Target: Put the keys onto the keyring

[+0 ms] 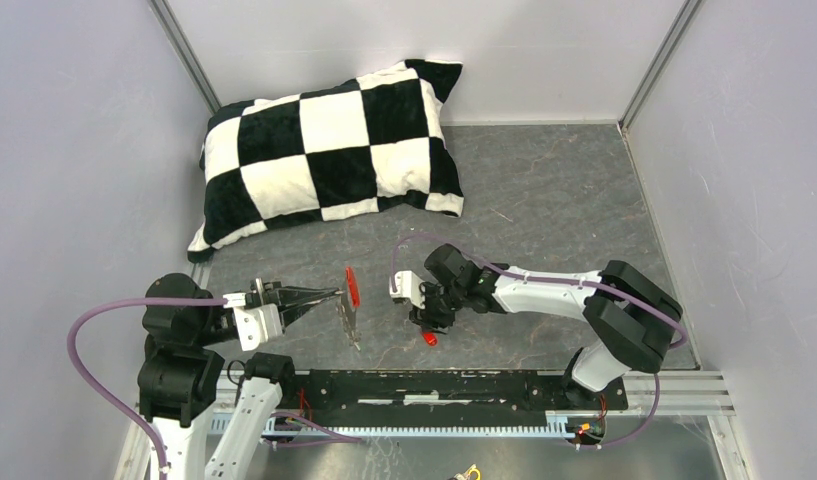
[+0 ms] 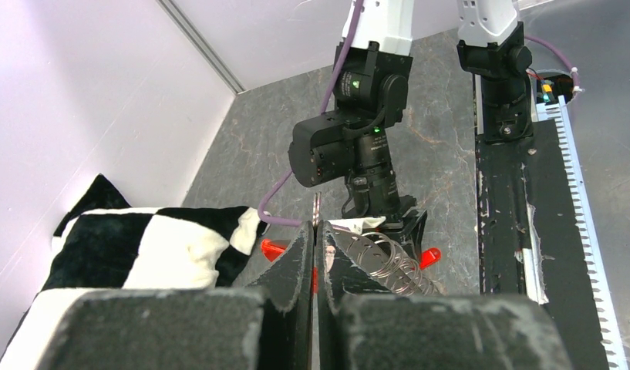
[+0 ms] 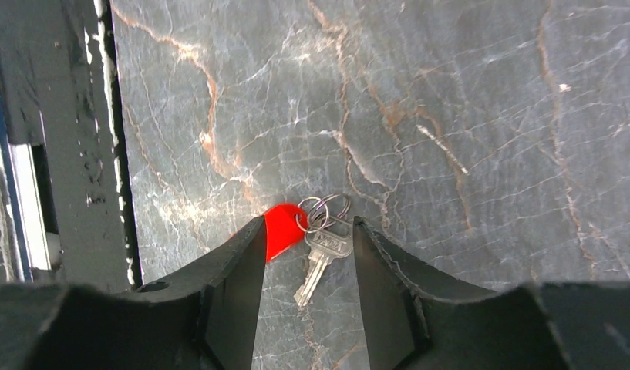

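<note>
My left gripper (image 1: 336, 294) is shut on the keyring. Its curved red fob (image 1: 352, 286) stands on edge at the fingertips and the silvery chain (image 1: 350, 325) hangs below it. In the left wrist view the jaws (image 2: 316, 227) are closed, with red showing in the slit and silver coils (image 2: 389, 266) beside the right finger. My right gripper (image 1: 427, 322) is open and low over the table. In the right wrist view its fingers (image 3: 308, 220) straddle a small silver key (image 3: 324, 254) joined by little rings to a red plastic head (image 3: 283, 228). No green-headed key shows.
A black-and-white checkered pillow (image 1: 329, 150) lies at the back left of the grey marbled table (image 1: 554, 200). A black rail (image 1: 434, 385) with the arm bases runs along the near edge. Pale walls close in on the left, back and right.
</note>
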You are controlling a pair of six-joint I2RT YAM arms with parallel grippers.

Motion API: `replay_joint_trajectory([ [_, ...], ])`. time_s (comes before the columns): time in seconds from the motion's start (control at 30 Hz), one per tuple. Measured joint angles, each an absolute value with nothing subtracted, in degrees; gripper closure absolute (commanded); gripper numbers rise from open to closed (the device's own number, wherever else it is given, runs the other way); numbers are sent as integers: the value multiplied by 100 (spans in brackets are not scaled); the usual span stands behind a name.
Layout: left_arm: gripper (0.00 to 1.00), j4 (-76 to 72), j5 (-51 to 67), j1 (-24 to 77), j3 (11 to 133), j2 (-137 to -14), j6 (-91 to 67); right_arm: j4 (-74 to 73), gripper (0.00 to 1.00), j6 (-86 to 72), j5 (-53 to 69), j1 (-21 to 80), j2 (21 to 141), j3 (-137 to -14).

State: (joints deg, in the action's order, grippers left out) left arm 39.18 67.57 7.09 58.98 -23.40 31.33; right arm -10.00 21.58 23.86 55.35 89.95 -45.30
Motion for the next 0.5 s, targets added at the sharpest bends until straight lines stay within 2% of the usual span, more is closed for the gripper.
replay_joint_trajectory([
  [0.5, 98, 4023, 6755, 709, 5898, -2303, 3135, -954, 53, 1822, 2252, 5531, 9159, -4654],
])
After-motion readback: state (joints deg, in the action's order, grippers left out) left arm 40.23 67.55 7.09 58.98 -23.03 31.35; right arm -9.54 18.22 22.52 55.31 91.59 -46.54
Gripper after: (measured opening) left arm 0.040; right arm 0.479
